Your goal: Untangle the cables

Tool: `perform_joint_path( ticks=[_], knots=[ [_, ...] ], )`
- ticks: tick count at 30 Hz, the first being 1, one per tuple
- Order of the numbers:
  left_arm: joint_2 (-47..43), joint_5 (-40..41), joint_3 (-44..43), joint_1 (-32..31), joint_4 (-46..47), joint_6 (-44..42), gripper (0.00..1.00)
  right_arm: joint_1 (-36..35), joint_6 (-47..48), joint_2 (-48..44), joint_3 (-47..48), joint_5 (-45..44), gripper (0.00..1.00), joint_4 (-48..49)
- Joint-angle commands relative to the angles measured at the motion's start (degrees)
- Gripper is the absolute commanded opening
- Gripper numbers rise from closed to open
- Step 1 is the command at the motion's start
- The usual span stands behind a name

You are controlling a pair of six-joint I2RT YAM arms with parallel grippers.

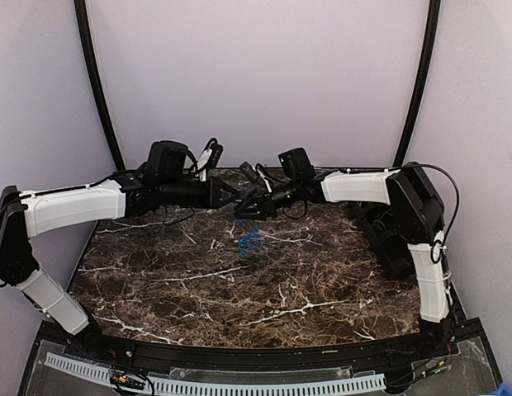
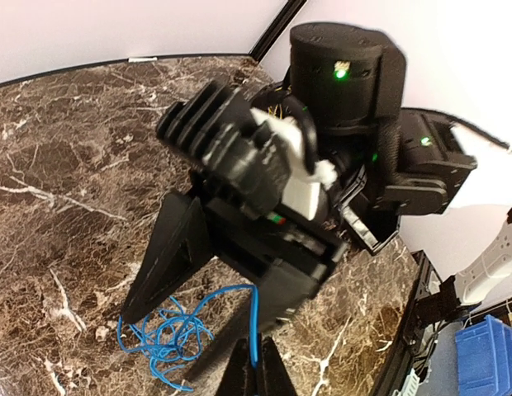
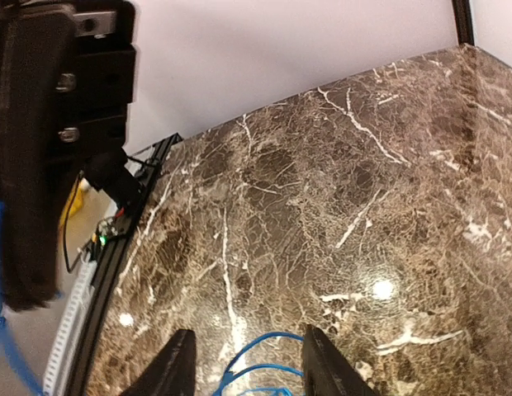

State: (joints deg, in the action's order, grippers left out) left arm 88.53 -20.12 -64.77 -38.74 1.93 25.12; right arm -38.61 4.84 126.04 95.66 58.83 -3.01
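A bundle of blue cables (image 1: 249,242) lies on the marble table, left of centre towards the back. My left gripper (image 2: 258,367) is shut on one blue strand (image 2: 256,318) that arcs down to the bundle (image 2: 165,340). In the top view the left gripper (image 1: 231,196) hangs above the bundle. My right gripper (image 3: 252,367) is open, fingers pointing sideways over the bundle, with blue loops (image 3: 268,356) showing between them. It sits next to the left gripper in the top view (image 1: 250,211). No yellow cables are on the table.
The marble tabletop (image 1: 322,280) has a black rail along its near edge (image 1: 264,356). Black curved posts stand at the back corners (image 1: 95,82). The right gripper's body (image 2: 264,206) fills the left wrist view close ahead. A blue bin (image 2: 491,351) is off the table.
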Motion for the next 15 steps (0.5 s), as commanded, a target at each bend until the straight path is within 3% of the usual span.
perform_joint_path(
  ticks=[1, 2, 4, 12, 15],
  knots=[
    [-5.96, -0.33, -3.80, 0.29, 1.08, 2.28, 0.00, -0.55, -7.91, 2.70, -0.75, 3.86, 0.28, 9.26],
    [-6.33, -0.26, -4.36, 0.26, 0.72, 2.58, 0.00, -0.57, -8.60, 3.34, -0.59, 4.48, 0.20, 9.65],
    [-7.17, -0.26, -8.82, 0.21, -2.28, 1.65, 0.00, -0.57, -9.16, 4.08, -0.58, 4.88, 0.16, 9.97],
    [-10.54, 5.77, -26.22, 0.23, -16.07, -4.98, 0.00, -0.68, -7.96, 5.50, -1.45, -0.95, 0.17, 6.50],
    [-9.90, 8.07, -33.85, 0.18, -19.51, -8.60, 0.00, -0.63, -6.68, 6.97, 0.10, -4.01, 0.27, 2.54]
  ],
)
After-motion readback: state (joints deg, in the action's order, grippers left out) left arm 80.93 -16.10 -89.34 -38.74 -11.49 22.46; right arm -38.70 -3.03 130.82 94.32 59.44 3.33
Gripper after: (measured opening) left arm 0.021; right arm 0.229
